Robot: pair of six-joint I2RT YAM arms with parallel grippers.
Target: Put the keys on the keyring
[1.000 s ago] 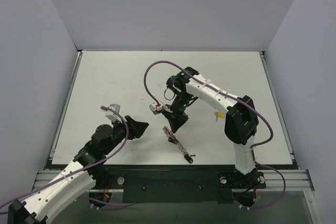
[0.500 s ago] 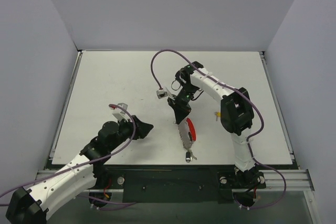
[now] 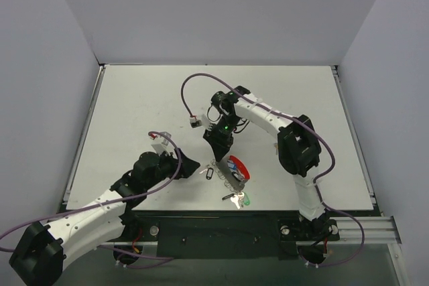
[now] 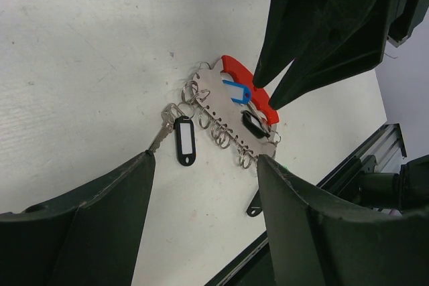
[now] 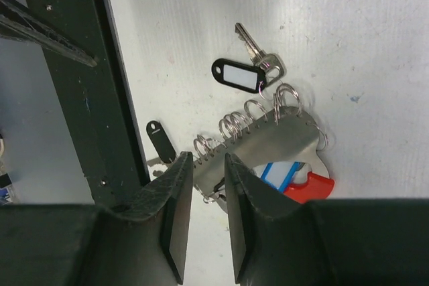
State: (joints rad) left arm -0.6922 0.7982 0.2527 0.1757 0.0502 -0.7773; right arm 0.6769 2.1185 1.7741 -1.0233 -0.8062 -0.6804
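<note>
Right fingers [image 5: 175, 226], narrowly parted and empty, hover over the silvery metal plate edged with keyrings [image 5: 268, 142]; left fingers [image 4: 80, 232] gape empty. The black-tagged silver key [image 5: 257, 48] lies beside it, seemingly unthreaded.

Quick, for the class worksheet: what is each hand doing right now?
Left hand: open wide, empty.
Right hand: slightly open over the ringed metal plate, nothing visibly gripped.

Key [image 4: 161, 135] left of ring plate [image 4: 221, 108], both on table [image 4: 80, 45].
</note>
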